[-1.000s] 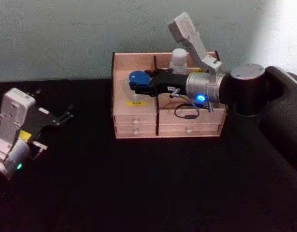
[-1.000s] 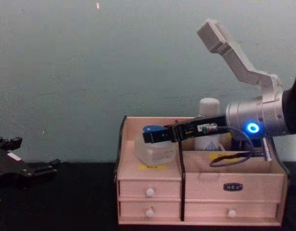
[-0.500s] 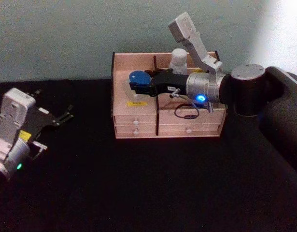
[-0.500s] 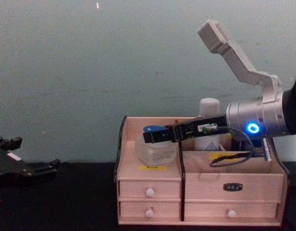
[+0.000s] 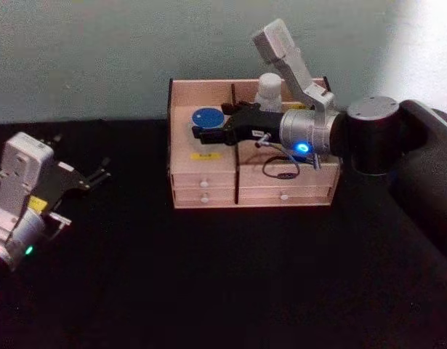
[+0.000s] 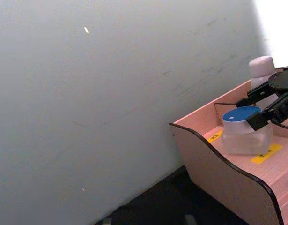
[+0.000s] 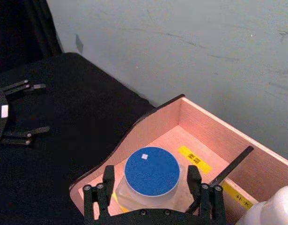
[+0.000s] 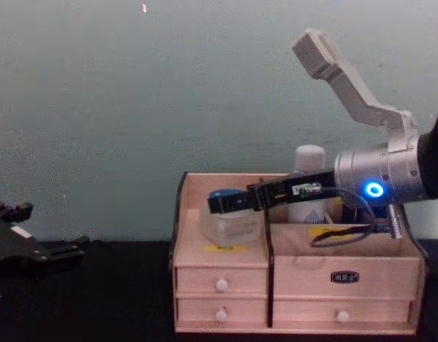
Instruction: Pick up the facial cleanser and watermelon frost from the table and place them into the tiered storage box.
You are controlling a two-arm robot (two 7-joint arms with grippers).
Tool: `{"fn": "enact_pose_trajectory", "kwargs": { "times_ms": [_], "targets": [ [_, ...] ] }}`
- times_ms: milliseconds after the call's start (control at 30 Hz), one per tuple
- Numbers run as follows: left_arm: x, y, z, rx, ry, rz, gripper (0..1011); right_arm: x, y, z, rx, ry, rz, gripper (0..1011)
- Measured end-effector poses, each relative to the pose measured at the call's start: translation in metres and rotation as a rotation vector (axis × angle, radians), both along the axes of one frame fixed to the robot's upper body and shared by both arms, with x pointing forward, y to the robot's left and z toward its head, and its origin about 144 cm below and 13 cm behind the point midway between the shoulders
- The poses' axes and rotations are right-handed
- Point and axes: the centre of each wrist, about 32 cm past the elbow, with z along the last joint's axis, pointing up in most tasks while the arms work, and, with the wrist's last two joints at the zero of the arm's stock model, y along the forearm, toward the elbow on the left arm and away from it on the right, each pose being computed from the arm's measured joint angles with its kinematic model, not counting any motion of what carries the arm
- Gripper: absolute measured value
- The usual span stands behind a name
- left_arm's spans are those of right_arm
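The watermelon frost [image 5: 204,118], a squat clear jar with a blue lid, stands on the floor of the tiered storage box's [image 5: 281,182] left compartment. My right gripper [image 5: 209,122] reaches in from the right and is open. In the right wrist view its fingers [image 7: 108,176] stand on either side of the jar [image 7: 151,171], with a gap on each side. The facial cleanser [image 5: 269,91], a white bottle with a rounded cap, stands upright in the box's back right compartment, behind the right arm. My left gripper [image 5: 99,171] is parked open at the table's left side.
The box [image 8: 304,271] stands at the back of the black table against a pale green wall. It has small white-knobbed drawers [image 8: 221,285] along its front. Bare black tabletop lies in front of the box and between it and the left arm.
The right gripper's fingers have spread apart and let go of the jar, which now rests a little lower on the compartment floor. The left arm has stayed put.
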Motion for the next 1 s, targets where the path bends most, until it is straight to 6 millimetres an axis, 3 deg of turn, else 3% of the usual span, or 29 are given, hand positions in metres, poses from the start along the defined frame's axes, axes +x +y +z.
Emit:
{"fn": "enact_pose_trajectory", "kwargs": {
  "times_ms": [333,567,1000],
  "targets": [
    [0.000,0.000,0.000,0.000,0.000,0.000,1001,-0.002,-0.001,0.001,0.000,-0.006,0.003,1002],
    [0.000,0.000,0.000,0.000,0.000,0.000,1001,-0.016,-0.008,0.010,0.015,-0.061,0.006,1002],
    [0.000,0.000,0.000,0.000,0.000,0.000,1001,-0.066,-0.058,0.028,0.075,-0.021,0.031,1002]
  ]
}}
